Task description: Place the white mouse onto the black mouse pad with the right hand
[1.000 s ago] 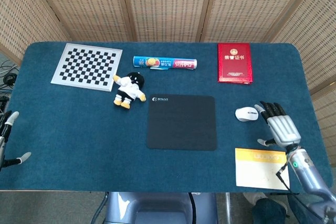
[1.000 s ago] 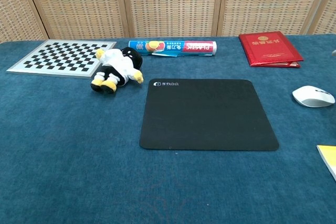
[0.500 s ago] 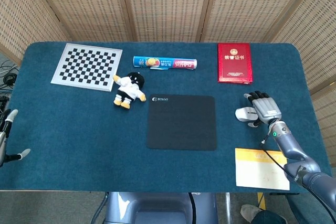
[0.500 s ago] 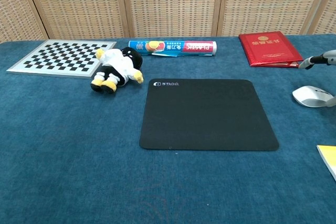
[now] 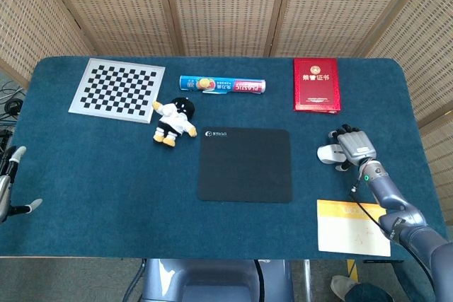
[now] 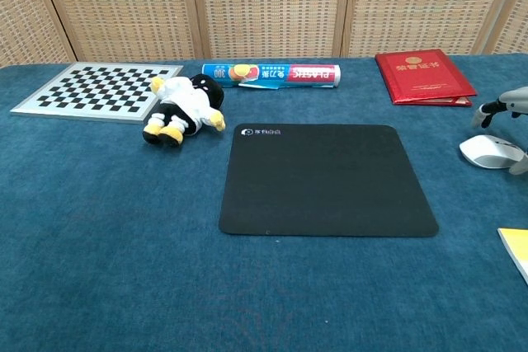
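Observation:
The white mouse (image 5: 327,153) (image 6: 491,151) lies on the blue cloth, right of the black mouse pad (image 5: 244,164) (image 6: 326,179). My right hand (image 5: 353,144) sits over the mouse's right half, fingers curved down around it. In the chest view its fingertips (image 6: 503,105) hang just above the mouse at the frame's right edge, and no firm hold shows. The pad is bare. My left hand (image 5: 10,187) shows only at the far left edge of the head view, fingers apart and holding nothing.
Behind the pad are a plush toy (image 5: 173,120), a blue and red roll (image 5: 221,85) and a checkerboard (image 5: 117,90). A red booklet (image 5: 316,84) lies behind the mouse. A yellow card (image 5: 352,228) sits at the front right edge under my right forearm.
My right hand has moved away from the yellow card toward the mouse and now curls down over it. The mouse has stayed in place. The left hand has barely shifted.

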`<state>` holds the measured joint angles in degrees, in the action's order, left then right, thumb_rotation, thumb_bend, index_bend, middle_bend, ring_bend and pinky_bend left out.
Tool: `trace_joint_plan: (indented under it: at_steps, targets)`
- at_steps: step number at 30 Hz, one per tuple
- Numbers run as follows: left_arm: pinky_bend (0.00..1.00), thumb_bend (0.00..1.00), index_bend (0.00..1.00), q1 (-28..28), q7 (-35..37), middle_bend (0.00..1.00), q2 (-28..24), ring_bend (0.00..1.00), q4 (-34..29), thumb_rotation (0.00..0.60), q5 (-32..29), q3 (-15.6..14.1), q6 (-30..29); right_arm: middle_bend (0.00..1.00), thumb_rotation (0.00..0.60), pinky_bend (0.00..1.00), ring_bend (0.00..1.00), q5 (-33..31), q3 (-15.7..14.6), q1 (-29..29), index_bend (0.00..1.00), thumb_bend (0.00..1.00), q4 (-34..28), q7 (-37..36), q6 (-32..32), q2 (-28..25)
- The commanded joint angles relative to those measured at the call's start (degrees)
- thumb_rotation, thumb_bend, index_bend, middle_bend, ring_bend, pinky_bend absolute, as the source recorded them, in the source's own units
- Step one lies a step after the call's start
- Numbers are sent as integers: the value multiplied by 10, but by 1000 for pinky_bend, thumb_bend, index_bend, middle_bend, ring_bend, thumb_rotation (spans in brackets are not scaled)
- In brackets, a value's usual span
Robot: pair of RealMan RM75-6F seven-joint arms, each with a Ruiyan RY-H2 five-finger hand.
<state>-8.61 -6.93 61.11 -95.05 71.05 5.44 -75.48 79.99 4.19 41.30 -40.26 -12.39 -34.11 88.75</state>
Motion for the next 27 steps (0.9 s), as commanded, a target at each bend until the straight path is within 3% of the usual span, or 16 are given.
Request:
trace_joint_plan:
  at_steps: [1,5,7,13,17,21,25,27]
  targets:
    - [0,0,0,0,1,0,0,0,1,600,-3,0,1,351,600,308,235,12,-8,7,312,232,27,-21,3,20]
    - [0,0,0,-1,3,0,1,0,5,600,-5,0,4,534,600,445,414,35,-18,5,469,411,37,-46,-32,26]
    - [0,0,0,-1,5,0,1,0,5,600,-7,0,6,580,600,464,455,57,-25,2,514,457,27,-59,-71,17]
    - [0,0,0,-2,14,0,-2,0,8,600,-9,1,10,603,600,465,466,135,-46,4,540,503,-57,-46,-212,-41]
    - [0,0,0,-4,16,0,-3,0,8,600,-6,1,13,602,600,464,466,212,-60,35,543,566,-135,7,-283,-82]
    - [0,0,0,-4,18,0,-3,0,8,600,-3,0,10,602,600,465,466,310,-79,115,552,747,-196,64,-278,-98]
    - [0,0,0,-5,18,0,-2,0,10,600,-2,-2,14,602,600,465,466,334,-77,162,569,949,-214,87,-244,-88]
    - [0,0,0,-6,18,0,-1,0,12,600,-4,-2,17,605,600,465,466,349,-78,183,575,989,-210,99,-234,-76]
